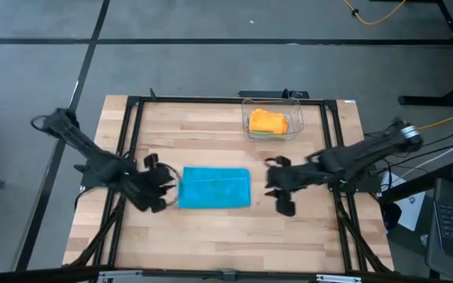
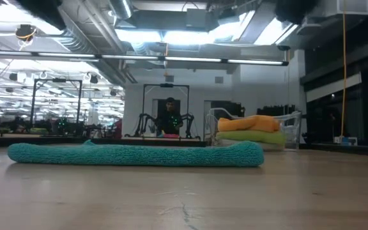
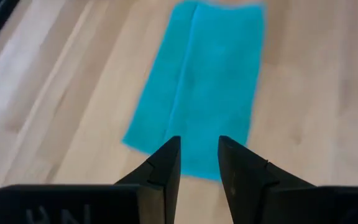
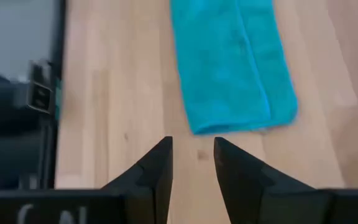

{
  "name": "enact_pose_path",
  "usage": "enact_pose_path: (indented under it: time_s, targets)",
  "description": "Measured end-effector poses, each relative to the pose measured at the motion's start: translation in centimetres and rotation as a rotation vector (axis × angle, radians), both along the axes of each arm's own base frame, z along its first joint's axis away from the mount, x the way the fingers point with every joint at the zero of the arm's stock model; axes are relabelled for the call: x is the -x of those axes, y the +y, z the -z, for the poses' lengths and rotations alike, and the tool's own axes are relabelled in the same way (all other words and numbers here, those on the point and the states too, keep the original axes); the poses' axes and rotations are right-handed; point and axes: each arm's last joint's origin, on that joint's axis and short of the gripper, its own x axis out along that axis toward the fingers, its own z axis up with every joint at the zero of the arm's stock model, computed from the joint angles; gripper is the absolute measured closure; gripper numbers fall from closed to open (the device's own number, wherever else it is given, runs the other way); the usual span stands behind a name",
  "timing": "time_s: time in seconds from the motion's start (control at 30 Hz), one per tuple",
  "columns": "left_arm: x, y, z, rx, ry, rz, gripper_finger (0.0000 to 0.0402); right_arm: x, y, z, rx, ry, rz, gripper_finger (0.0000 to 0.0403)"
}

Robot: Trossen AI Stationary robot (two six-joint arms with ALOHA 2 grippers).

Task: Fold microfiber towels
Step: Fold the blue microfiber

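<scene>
A teal blue towel (image 1: 215,188) lies flat on the wooden table as a folded rectangle, with a layer edge running along its length (image 3: 191,74). In the low view it is a low roll of cloth (image 2: 136,154). My left gripper (image 1: 162,191) hovers above the table just off the towel's left end, open and holding nothing (image 3: 199,155). My right gripper (image 1: 278,187) hovers off the towel's right end, also open with bare wood under its fingers (image 4: 192,155). An orange towel (image 1: 267,121) rests on a lime green one (image 2: 251,137) inside the bin.
A wire mesh bin (image 1: 296,130) stands at the far right of the table and holds the folded towels. Black frame rails (image 1: 132,141) run along the table's left, right and far sides. Bare wood lies between the teal towel and the near edge.
</scene>
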Motion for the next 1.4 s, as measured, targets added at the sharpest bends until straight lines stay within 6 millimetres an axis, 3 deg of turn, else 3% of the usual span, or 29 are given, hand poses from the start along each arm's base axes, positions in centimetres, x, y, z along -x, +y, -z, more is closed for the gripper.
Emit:
enact_pose_path:
  time_s: [0.07,0.17,0.27,0.33,0.4,0.47,0.57,0.7,0.8,1.03,1.4]
  targets:
    - [1.8,0.5,0.5,0.042,-0.12,0.035,0.0302,2.3,-0.5,1.3,-0.038,-0.124,0.006,0.0283]
    - [3.5,0.9,3.1,0.115,-0.374,0.113,0.0302,4.5,-0.8,5.3,-0.203,-0.361,-0.019,0.0283]
    - [3.6,2.0,5.7,0.169,-0.671,0.162,0.0302,5.5,-2.1,9.4,-0.386,-0.511,0.001,0.0283]
    - [3.1,3.3,6.5,0.18,-0.858,0.167,0.0302,5.7,-3.6,10.9,-0.424,-0.542,0.054,0.0283]
    - [2.4,4.7,6.2,0.168,-0.965,0.225,0.0302,5.3,-4.8,10.6,-0.416,-0.593,0.052,0.0283]
    - [1.7,5.8,5.8,0.129,-0.956,0.343,0.0302,4.8,-5.7,9.8,-0.326,-0.624,-0.022,0.0283]
    - [0.7,7.3,6.7,0.125,-0.764,0.399,0.0302,4.0,-6.5,8.6,-0.129,-0.593,-0.105,0.0283]
    - [0.6,8.8,8.9,0.209,-0.51,0.23,0.0302,3.4,-7.1,8.2,0.044,-0.501,-0.083,0.0283]
    - [0.8,9.2,9.8,0.268,-0.43,0.148,0.0302,2.9,-7.3,7.2,0.067,-0.535,-0.049,0.0283]
    - [0.8,9.3,9.6,0.264,-0.449,0.135,0.0302,2.4,-7.3,5.4,0.061,-0.589,-0.034,0.0283]
    - [0.8,9.7,9.6,0.18,-0.462,0.041,0.0302,2.3,-7.2,4.8,0.06,-0.617,-0.033,0.0283]
